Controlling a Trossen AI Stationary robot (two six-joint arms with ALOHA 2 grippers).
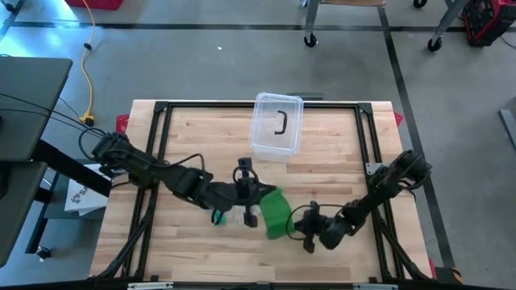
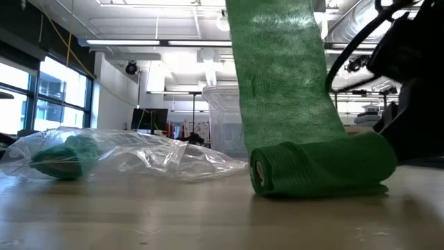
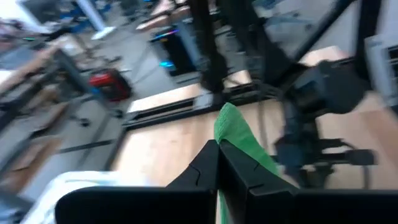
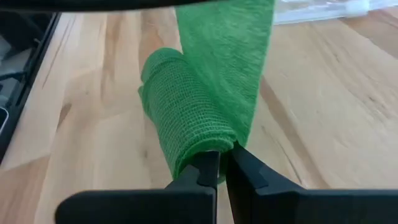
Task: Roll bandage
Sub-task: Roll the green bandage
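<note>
A crinkly clear plastic bag (image 2: 132, 156) lies on the wooden table (image 1: 193, 137), and the left gripper (image 3: 217, 163) pinches the thin loose strip of the green bandage (image 1: 276, 214). The bandage looks like soft netted cloth, with its rolled part lying on the table between the arms. The right gripper (image 4: 222, 163) pinches the end of that fat round roll.

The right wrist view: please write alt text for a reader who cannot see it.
The right hand is shut on the end of a partly rolled green bandage lying on the wooden table. A loose strip of the bandage rises from the roll and leaves the picture at the top.
</note>
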